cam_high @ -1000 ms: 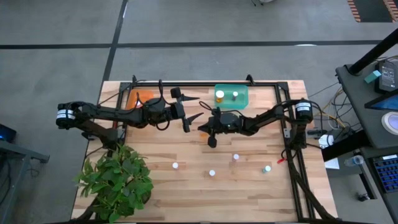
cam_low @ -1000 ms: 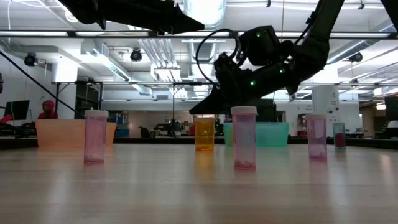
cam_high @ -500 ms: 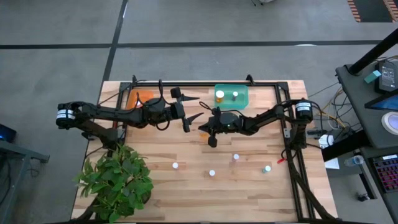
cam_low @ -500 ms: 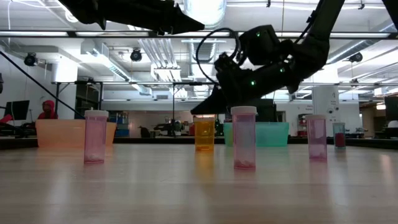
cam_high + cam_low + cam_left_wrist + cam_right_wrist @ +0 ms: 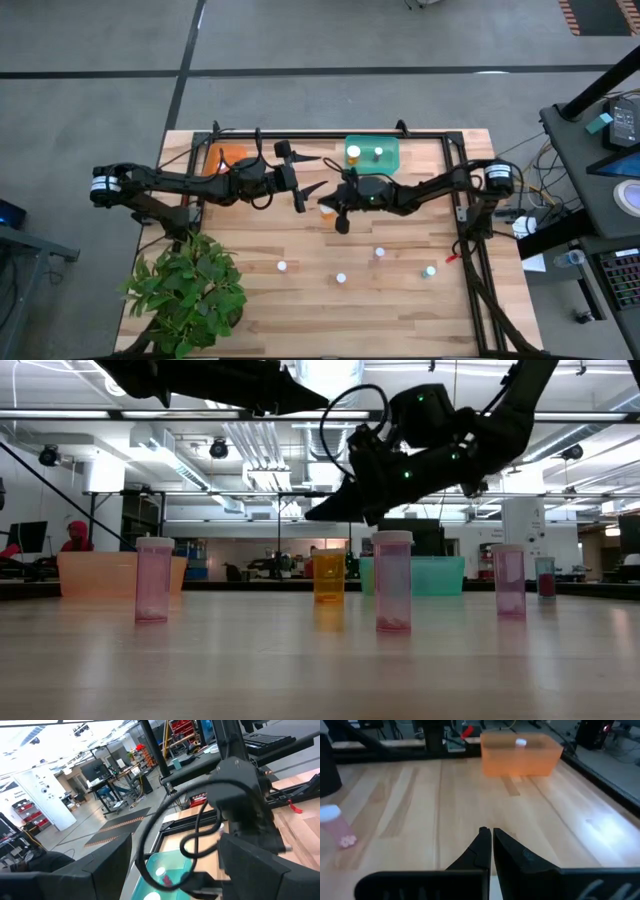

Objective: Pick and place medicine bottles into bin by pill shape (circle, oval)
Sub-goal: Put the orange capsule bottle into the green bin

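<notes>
Right jaws (image 5: 487, 836): pressed shut on nothing, hanging mid-table above an orange bottle (image 5: 327, 211); likely poised between picks, since shut jaws cannot take it.
Left jaws (image 5: 306, 176): spread wide and empty, held high beside the right arm, seemingly waiting.
Orange bottle: upright on the table (image 5: 400, 310), just below the right jaws.
Loose bottles (image 5: 341, 278): four white caps in a scattered row on the near table, well apart, unsorted.
Green bin (image 5: 390, 147): far edge, two bottles inside.
Orange bin (image 5: 222, 156): far left, one cap visible inside.
</notes>
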Controlling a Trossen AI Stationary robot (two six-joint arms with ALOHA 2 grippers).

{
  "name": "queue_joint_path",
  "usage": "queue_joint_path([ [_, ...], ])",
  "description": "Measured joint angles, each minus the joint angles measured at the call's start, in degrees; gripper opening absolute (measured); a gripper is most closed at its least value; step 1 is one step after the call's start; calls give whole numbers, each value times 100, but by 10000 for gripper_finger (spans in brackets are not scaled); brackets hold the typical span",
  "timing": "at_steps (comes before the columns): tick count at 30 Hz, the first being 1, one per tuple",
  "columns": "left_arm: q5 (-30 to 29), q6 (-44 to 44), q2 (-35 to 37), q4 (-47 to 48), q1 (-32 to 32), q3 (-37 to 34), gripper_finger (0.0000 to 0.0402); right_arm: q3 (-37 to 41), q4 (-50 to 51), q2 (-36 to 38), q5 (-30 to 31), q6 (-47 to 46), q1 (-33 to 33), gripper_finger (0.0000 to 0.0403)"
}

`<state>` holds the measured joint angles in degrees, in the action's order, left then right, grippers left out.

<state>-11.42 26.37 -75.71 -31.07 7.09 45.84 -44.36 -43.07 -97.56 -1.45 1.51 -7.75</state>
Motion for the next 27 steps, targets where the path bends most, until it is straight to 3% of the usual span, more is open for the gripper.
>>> queue_joint_path([
  [7, 0, 0, 0, 0, 0, -2, 281, -4, 642, 349, -2, 197, 8, 23],
  [19, 2, 0, 0, -10, 0, 2, 281, -4, 752, 380, 15, 111, 24, 151],
  [23, 2, 0, 0, -15, 0, 2, 281, 2, 490, 209, 296, 305, 48, 136],
  [27, 2, 0, 0, -22, 0, 7, 281, 7, -61, -205, 296, 282, 50, 79],
])
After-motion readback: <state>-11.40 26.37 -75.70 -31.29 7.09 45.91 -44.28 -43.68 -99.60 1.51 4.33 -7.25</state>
